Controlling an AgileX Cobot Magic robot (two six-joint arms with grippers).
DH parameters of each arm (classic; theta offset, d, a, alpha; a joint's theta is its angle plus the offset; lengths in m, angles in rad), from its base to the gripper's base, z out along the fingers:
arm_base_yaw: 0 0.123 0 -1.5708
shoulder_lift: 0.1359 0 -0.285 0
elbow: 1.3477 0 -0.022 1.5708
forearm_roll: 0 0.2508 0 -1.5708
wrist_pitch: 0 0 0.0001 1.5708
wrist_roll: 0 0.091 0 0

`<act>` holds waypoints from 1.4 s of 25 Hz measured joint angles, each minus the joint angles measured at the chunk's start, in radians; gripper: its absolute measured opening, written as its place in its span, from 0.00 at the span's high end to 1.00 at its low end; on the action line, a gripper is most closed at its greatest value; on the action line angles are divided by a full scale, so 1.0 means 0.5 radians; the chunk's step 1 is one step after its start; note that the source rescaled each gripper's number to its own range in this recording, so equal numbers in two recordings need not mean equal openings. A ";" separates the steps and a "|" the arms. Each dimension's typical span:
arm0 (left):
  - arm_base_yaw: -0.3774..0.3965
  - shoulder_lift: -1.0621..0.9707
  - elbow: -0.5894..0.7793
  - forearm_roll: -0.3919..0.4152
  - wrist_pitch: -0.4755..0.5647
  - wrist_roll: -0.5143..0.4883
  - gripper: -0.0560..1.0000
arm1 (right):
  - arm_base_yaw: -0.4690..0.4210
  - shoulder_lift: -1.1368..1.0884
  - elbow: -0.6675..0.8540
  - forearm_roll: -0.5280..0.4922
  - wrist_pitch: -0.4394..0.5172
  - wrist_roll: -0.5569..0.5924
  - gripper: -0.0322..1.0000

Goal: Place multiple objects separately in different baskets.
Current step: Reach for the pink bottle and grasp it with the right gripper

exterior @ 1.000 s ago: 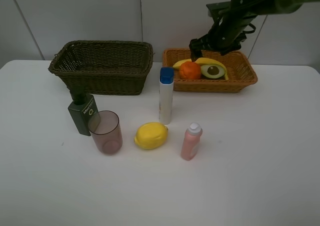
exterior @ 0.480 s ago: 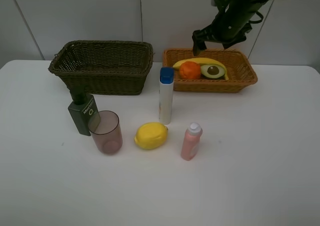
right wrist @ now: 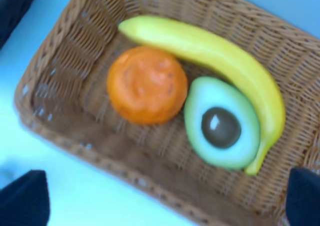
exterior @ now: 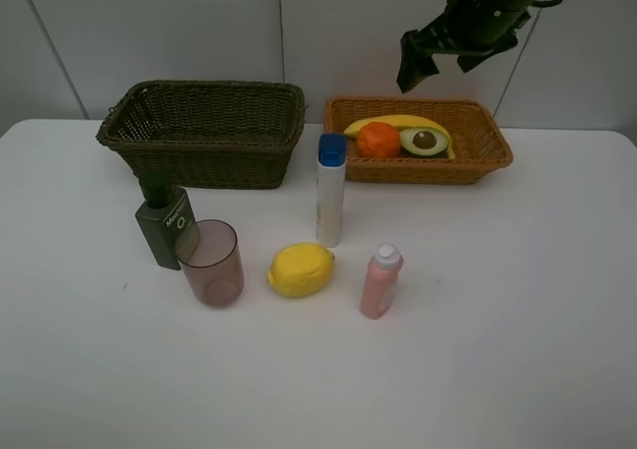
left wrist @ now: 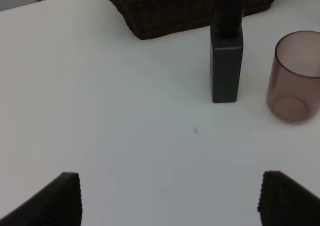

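Note:
The orange-tan basket point(exterior: 490, 148) point(right wrist: 60, 65) holds the banana point(exterior: 396, 122) point(right wrist: 210, 48), orange point(exterior: 376, 139) point(right wrist: 147, 85) and halved avocado point(exterior: 425, 140) point(right wrist: 222, 123). High above it my right gripper point(exterior: 435, 63) point(right wrist: 162, 201) hangs open and empty. The dark basket point(exterior: 204, 155) point(left wrist: 190, 5) is empty. On the table stand the green pump bottle point(exterior: 164, 225) point(left wrist: 227, 60), pinkish tumbler point(exterior: 211, 262) point(left wrist: 295, 78), blue-capped white bottle point(exterior: 330, 190) and pink bottle point(exterior: 381, 282), with the lemon point(exterior: 300, 269) lying between them. My left gripper point(left wrist: 170, 201) is open over bare table, short of the pump bottle.
The white table point(exterior: 518, 300) runs wide to the right and front of the standing items. A pale wall rises behind both baskets. The left arm does not show in the high view.
My right gripper has risen from just above the orange-tan basket to well over it, drifting slightly right. The fruit stays in the basket.

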 joint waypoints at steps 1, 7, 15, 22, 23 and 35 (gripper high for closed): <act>0.000 0.000 0.000 0.000 0.000 0.000 0.05 | 0.000 -0.053 0.051 0.028 0.018 -0.072 0.00; 0.000 0.000 0.000 0.000 0.000 0.000 0.05 | 0.000 -0.346 0.337 0.253 0.174 -0.531 0.00; 0.000 0.000 0.000 0.000 0.000 0.000 0.05 | 0.003 -0.685 0.665 0.410 0.409 -0.986 0.00; 0.000 0.000 0.000 0.000 0.000 0.000 0.05 | 0.006 -0.756 0.749 0.442 0.690 -1.478 0.00; 0.000 0.000 0.000 0.000 0.000 0.000 0.05 | 0.006 -0.756 0.752 0.453 0.692 -1.558 0.00; 0.000 0.000 0.000 0.000 0.000 0.000 0.05 | 0.326 -0.754 0.752 0.364 0.574 -2.006 0.00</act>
